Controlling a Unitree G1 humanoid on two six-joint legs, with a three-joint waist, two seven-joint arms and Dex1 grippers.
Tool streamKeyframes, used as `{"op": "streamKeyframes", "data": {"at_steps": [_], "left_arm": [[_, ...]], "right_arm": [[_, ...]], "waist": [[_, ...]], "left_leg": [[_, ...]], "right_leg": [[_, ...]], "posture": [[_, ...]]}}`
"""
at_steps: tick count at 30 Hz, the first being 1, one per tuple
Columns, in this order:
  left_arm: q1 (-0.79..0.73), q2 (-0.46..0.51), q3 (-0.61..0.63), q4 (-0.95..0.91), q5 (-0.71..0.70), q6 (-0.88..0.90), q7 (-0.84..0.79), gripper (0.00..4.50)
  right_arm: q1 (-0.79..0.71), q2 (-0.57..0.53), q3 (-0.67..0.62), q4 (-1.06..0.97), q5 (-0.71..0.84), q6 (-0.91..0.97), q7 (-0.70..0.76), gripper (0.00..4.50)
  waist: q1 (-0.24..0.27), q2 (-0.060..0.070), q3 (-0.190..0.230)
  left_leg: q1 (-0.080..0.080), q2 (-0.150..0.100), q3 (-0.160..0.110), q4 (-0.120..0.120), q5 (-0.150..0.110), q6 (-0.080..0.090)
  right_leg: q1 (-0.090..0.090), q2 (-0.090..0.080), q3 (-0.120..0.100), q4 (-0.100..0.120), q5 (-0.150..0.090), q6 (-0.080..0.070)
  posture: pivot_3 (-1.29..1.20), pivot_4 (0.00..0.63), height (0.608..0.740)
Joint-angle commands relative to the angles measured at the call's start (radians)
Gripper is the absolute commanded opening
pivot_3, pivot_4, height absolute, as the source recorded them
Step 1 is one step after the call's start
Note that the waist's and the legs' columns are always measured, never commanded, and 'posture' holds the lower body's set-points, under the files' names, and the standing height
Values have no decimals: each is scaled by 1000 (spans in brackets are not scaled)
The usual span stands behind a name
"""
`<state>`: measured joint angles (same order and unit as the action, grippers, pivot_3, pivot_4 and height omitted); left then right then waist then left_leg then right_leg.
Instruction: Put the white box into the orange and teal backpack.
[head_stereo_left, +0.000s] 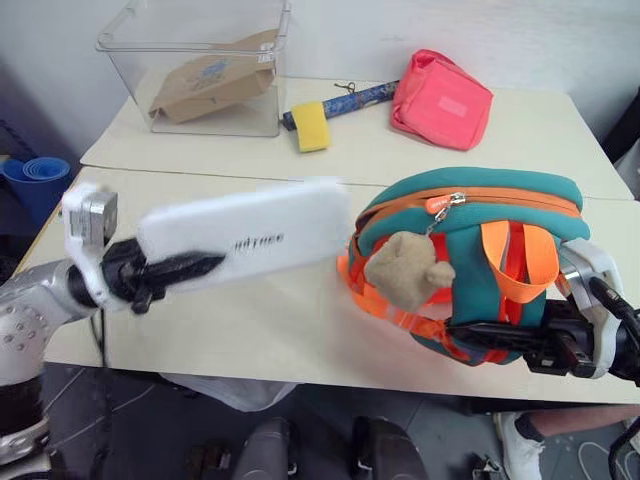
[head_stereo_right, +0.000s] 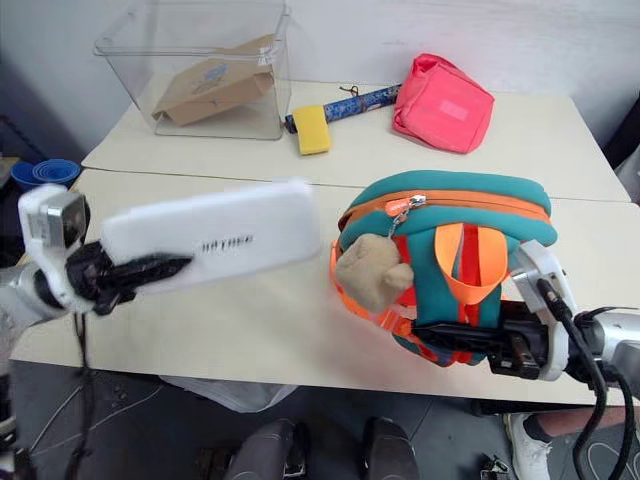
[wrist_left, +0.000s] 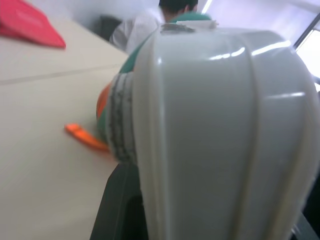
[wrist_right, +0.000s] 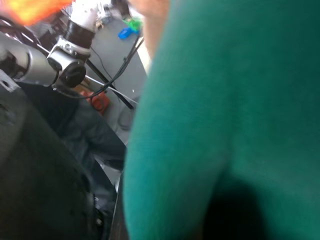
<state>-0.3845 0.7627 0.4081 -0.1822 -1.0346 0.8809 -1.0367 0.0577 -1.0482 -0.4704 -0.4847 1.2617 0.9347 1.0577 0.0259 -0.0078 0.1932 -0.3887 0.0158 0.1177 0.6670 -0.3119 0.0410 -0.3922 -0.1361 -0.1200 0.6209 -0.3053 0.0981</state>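
Observation:
My left gripper (head_stereo_left: 190, 266) is shut on one end of the white box (head_stereo_left: 245, 232), a flat rounded case with small dark lettering. It holds the box clear of the table, long side level, with the free end close to the orange and teal backpack (head_stereo_left: 470, 200). The backpack stands upright at the table's front right. Its zipper is open at the left end and a tan plush bear charm (head_stereo_left: 405, 270) hangs from it. My right gripper (head_stereo_left: 480, 335) is shut on the backpack's lower front edge, among the orange straps. In the left wrist view the white box (wrist_left: 220, 130) looms close.
A clear plastic bin (head_stereo_left: 130, 40) holding a brown paper bag stands at the back left. Beside it lie a yellow sponge (head_stereo_left: 311, 126) and a blue-handled tool (head_stereo_left: 350, 99). A pink-red pouch (head_stereo_left: 442, 98) lies at the back. A person (wrist_left: 145, 25) sits beyond the backpack.

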Motion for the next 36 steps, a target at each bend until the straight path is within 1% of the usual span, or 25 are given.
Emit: {"op": "streamKeyframes", "data": {"at_steps": [1, 3, 6, 12, 14, 17, 18, 20, 22, 25, 27, 29, 32, 34, 36], "left_arm": [[-130, -47, -61, 24, 45, -79, 44, 1266], [-175, -60, -129, 35, 100, -117, 9, 1266], [-203, -57, -204, 41, 148, -152, -56, 1266], [-250, -42, -293, 81, 235, -227, -161, 1266], [-268, -55, -345, 89, 308, -292, -174, 1266], [-318, -98, -427, 118, 429, -385, -144, 1266], [-354, -123, -475, 140, 502, -427, -116, 1266], [-419, -178, -544, 187, 597, -467, -67, 1266], [-508, -288, -614, 249, 635, -454, -34, 1266], [-602, -431, -677, 353, 686, -457, -3, 1266], [-665, -556, -715, 489, 737, -520, 25, 1266], [-705, -654, -744, 619, 784, -610, 23, 1266], [-736, -736, -738, 742, 823, -689, 31, 1266], [-749, -765, -727, 788, 843, -719, 47, 1266], [-741, -755, -704, 768, 832, -704, 30, 1975]], "right_arm": [[-6, -27, 12, 32, -67, -25, 69, 61], [-19, -23, 22, 40, -90, -35, 81, 61], [-46, -6, 35, 42, -102, -42, 73, 61], [-87, 30, 56, 42, -116, -50, 41, 61], [-108, 44, 69, 39, -115, -51, 24, 61], [-134, 62, 86, 37, -116, -50, 6, 61], [-144, 66, 93, 36, -114, -47, 1, 61], [-159, 72, 102, 35, -112, -43, -6, 61], [-169, 71, 112, 37, -115, -41, -1, 61], [-177, 71, 124, 40, -124, -42, 7, 61], [-183, 75, 134, 43, -130, -45, 8, 61], [-191, 84, 143, 42, -135, -52, 5, 61], [-198, 97, 151, 39, -144, -60, -3, 61], [-198, 105, 154, 35, -149, -64, -9, 61], [-189, 114, 149, 31, -153, -71, -20, 0]], "waist": [[3, -1, 0], [1, -1, -1], [-6, -1, -1], [-2, -3, 0], [-2, -3, 0], [1, -3, 0], [2, -3, 0], [5, -3, 0], [11, -3, 0], [16, -3, 0], [16, -3, 0], [15, -4, 1], [9, -4, 1], [8, -4, 1], [6, -4, 1]], "left_leg": [[0, 0, 0, 0, 0, 0], [0, 0, 1, 0, 0, 0], [0, -1, 4, 0, 1, 1], [0, 0, 4, 1, 1, 0], [0, 0, 4, 1, 1, 0], [0, 0, 4, 2, 1, 0], [0, -1, 4, 2, 1, 1], [0, -1, 3, 2, 1, 1], [-1, -2, 3, 2, 2, 2], [-3, -3, 3, 3, 2, 4], [-4, -3, 3, 4, 2, 5], [-4, -3, 3, 6, 1, 6], [-4, -3, 3, 7, 1, 6], [-4, -2, 3, 8, 1, 6], [-5, -2, 2, 10, 1, 6]], "right_leg": [[0, 1, 0, 0, 0, 0], [0, 3, 0, 1, 1, 1], [0, 5, 1, 2, 1, 1], [-1, 6, 1, 1, 1, 1], [-1, 5, 1, 0, 1, 1], [0, 5, 1, 0, 1, 1], [0, 5, 1, 0, 1, 1], [0, 5, 0, 0, 1, 1], [0, 5, 0, 1, 1, 2], [0, 6, 0, 1, 2, 4], [0, 6, -1, 1, 3, 5], [-1, 6, -5, 1, 3, 5], [-1, 5, -9, -1, 3, 6], [-1, 3, -10, -1, 3, 6], [0, 2, -10, -1, 3, 6]], "posture": [[0, 150, 740], [0, 150, 740], [0, 150, 740], [0, 150, 740], [0, 150, 740], [0, 150, 740], [0, 150, 740], [0, 150, 740], [0, 150, 740], [0, 150, 740], [0, 150, 740], [0, 150, 740], [0, 150, 740], [0, 150, 740], [0, 150, 740]]}}
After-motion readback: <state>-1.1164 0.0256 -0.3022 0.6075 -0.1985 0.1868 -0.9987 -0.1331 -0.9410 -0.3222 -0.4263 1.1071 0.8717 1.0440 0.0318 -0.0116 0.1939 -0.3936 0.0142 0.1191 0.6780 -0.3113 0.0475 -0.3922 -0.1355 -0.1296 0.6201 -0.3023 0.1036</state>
